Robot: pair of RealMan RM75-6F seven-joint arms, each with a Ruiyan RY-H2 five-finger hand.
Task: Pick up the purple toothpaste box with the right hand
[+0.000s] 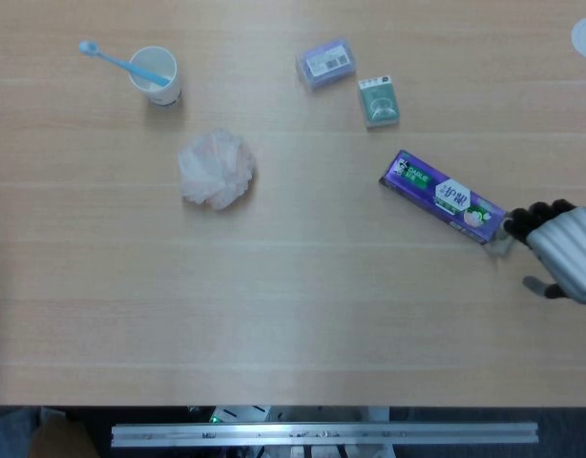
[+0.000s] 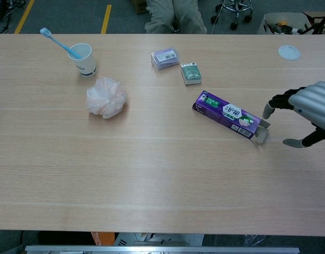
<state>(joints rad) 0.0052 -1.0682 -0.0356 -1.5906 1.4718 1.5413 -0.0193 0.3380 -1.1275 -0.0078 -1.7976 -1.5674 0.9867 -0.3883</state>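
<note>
Beside the purple toothpaste box (image 2: pixel 226 113), right hand (image 2: pixel 305 110) with fingers (image 2: pixel 269 108) spread, empty; best straddle the box's long sides, avoiding its open flap.

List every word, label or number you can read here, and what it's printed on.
Purple toothpaste box: "DARLIE" on the green patch, only just readable; the white panel's characters are "护龈".
Green packet: print too small.
Lilac packet: white label, unreadable.
Paper cup: marking too blurred.

The right hand (image 1: pixel 563 250) is cut off by the frame edge.
</note>
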